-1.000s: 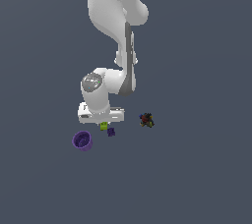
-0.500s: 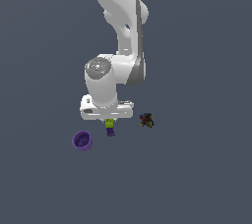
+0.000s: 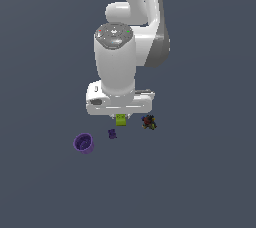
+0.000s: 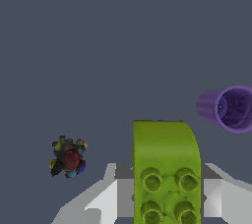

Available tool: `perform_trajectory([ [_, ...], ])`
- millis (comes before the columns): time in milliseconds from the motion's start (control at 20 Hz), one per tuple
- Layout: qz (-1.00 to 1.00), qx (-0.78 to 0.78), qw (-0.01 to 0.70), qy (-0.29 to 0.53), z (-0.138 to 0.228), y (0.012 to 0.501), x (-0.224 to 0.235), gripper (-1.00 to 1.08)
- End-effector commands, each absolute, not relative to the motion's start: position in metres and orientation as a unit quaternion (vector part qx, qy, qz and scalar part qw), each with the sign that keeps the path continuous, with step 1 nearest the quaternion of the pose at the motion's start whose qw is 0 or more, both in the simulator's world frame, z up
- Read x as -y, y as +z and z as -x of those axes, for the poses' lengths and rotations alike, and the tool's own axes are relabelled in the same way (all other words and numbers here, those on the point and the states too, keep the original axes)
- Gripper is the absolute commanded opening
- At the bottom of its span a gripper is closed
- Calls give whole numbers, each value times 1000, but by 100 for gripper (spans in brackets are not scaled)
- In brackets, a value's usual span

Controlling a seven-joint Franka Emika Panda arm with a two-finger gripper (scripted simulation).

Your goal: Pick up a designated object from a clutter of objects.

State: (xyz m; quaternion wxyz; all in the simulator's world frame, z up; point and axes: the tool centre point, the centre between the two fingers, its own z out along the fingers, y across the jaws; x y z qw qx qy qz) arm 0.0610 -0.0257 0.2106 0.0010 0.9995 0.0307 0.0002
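Observation:
The designated object, a lime-green studded block [image 3: 121,120], sits just under the white hand, raised off the floor. My gripper [image 3: 121,117] is shut on it. In the wrist view the block [image 4: 165,169] fills the gap between the two grey fingers [image 4: 110,193], studs facing the camera, and the gripper [image 4: 166,191] grips its sides. The remaining clutter of objects lies on the floor below: a tiny purple piece [image 3: 112,133], a round purple cup [image 3: 83,143] and a dark multicoloured lump [image 3: 148,122].
The purple cup [image 4: 229,107] stands upright in the wrist view, and the dark lump [image 4: 69,158] sits on the block's other side. The floor is plain dark grey. The white arm [image 3: 132,17] rises above the hand.
The hand has risen and shifted toward the exterior view's right, carrying the green block up off the floor. Cup, purple piece and lump have stayed put.

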Motion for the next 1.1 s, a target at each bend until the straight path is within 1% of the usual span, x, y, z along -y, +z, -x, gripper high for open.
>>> perform_trajectory([
  [0,-1000,-30,1,0,-69,236,14,-100],
  [500,-1000,-31,1,0,-99,325,-28,-100],
  [800,-1000,-31,0,0,-114,364,-47,-100],
  [1050,-1000,-31,0,0,-124,388,-59,-100],
])
